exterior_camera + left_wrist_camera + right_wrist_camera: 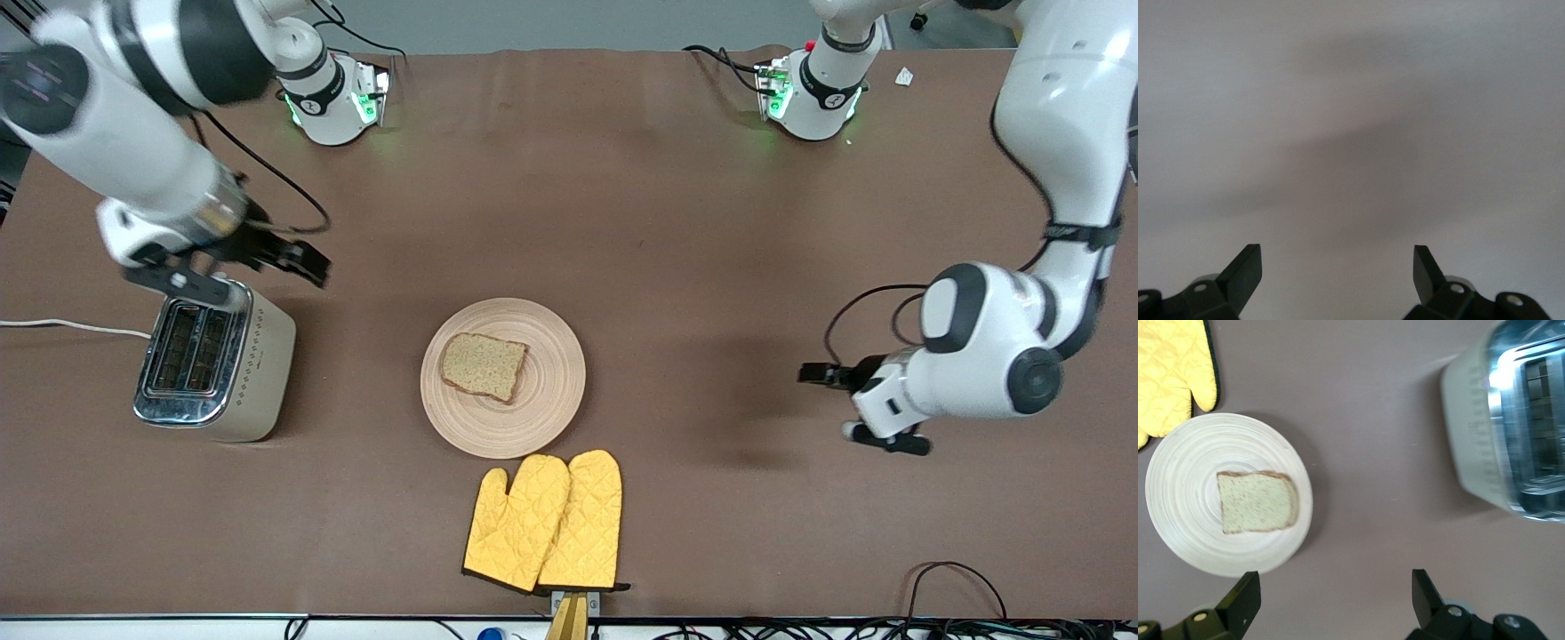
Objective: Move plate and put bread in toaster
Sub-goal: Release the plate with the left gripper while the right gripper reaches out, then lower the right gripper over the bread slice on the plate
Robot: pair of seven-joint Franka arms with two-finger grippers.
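Note:
The round beige plate [553, 356] lies mid-table with the slice of brown bread [483, 365] flat on it. The chrome-topped toaster [213, 360] stands toward the right arm's end, both slots showing nothing in them. My right gripper [258, 267] hangs open and holds nothing, up over the table just past the toaster's end farthest from the front camera. Its wrist view looks down on the plate [1185, 520], the bread [1258, 501] and the toaster [1511, 427], with the right gripper [1337, 593] over bare table between them. My left gripper [849, 404] waits open over bare table toward the left arm's end; the left gripper [1338, 270] has only table under it.
A pair of yellow oven mitts [544, 524] lies just nearer the front camera than the plate, almost touching its rim; the mitts [1171, 373] also show in the right wrist view. The toaster's white cord [71, 326] runs off the table's end.

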